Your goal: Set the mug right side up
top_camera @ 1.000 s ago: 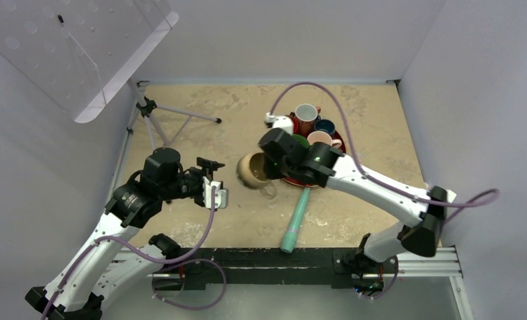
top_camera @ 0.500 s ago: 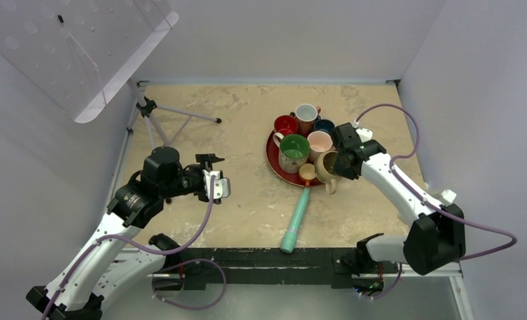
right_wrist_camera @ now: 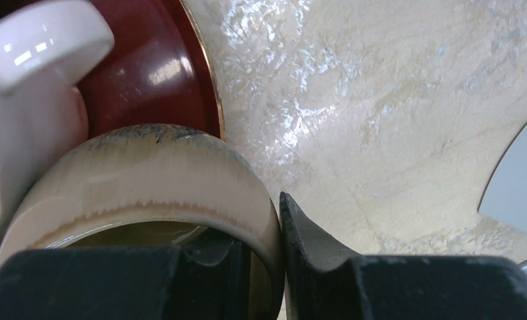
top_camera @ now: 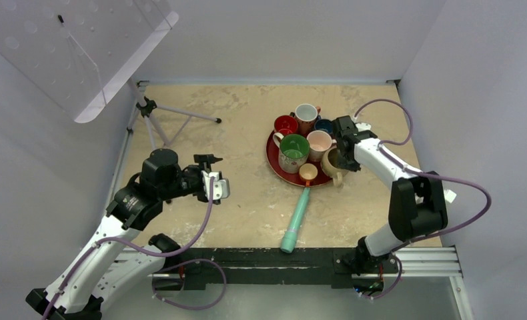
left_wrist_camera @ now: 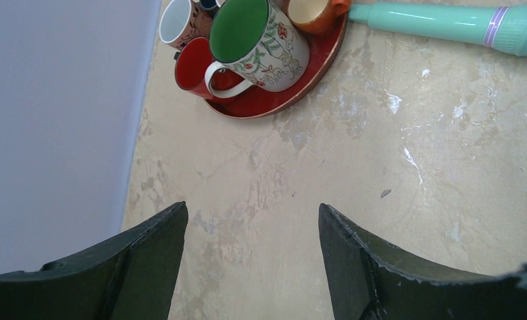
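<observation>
Right arm has carried the rounded tan ceramic mug (top_camera: 330, 164) from mid-surface to the 4 o'clock edge of the round red tray (top_camera: 273, 165). Mouth looks up now. Right fingers (right_wrist_camera: 314, 247) pinch its rim; left fingers (left_wrist_camera: 147, 267) spread, idle. Remaining: release, retreat.

The beige mug (top_camera: 331, 162) is mouth-up at the right edge of the red tray (top_camera: 269, 157), handle nearward.

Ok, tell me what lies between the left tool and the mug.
Top view: bare tabletop, then the rim of the red tray and the small orange cup, right beside the mug.
</observation>
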Controlling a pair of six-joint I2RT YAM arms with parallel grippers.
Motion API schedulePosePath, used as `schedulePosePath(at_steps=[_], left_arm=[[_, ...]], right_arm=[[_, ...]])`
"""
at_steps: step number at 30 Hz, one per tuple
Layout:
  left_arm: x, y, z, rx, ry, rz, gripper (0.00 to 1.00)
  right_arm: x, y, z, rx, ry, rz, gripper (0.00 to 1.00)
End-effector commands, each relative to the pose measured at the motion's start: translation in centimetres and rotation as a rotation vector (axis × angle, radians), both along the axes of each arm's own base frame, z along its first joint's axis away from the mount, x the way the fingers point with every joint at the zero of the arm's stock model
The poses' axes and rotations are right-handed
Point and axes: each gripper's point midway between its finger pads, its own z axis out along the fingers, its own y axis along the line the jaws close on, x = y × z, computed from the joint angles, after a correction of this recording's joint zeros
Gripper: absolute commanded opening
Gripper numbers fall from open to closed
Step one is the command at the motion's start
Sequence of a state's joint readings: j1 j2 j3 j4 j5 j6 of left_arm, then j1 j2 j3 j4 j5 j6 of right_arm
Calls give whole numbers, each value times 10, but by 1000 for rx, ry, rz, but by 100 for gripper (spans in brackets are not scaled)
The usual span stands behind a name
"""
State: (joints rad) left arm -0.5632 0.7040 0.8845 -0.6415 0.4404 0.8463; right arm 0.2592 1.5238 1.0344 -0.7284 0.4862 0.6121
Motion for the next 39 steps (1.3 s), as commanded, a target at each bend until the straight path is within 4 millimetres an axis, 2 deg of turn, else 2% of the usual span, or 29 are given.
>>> schedulePosePath(at_steps=[1,4,8,14,18,23,25,28,29,34,37,38,39], left_arm=[[6,-1,7,-22,-36,13,75],[8,0,7,-16,-48,19,75],[12,1,9,-11,-66,28,76],[14,0,7,-8,-63,24,75],[15,-2,8,-11,-71,21,75],[16,-1,8,-6,-73,26,76],[16,0,7,-5,-72,29,75],[15,0,7,-4,-69,27,75],[15,0,6,-4,-68,27,75],[14,-1,4,-29,-29,44,76],[21,0,5,-118,43,146,77],[29,5,2,-162,81,232,79],[37,8,2,-221,112,314,82]], right_arm=[[39,3,20,-23,-109,0,0],[48,5,18,-37,-103,11,0],[48,2,9,-71,-66,19,0],[57,9,6,-83,-65,86,0],[62,14,-6,-101,-27,116,0],[66,16,-6,-110,-30,116,2],[65,17,-5,-107,-25,123,13],[64,19,-2,-98,-28,130,40],[63,19,1,-92,-38,126,46],[61,20,24,-65,-94,116,56],[58,19,49,-49,-154,115,60],[56,20,59,-35,-185,121,67],[56,21,70,-18,-224,130,84]])
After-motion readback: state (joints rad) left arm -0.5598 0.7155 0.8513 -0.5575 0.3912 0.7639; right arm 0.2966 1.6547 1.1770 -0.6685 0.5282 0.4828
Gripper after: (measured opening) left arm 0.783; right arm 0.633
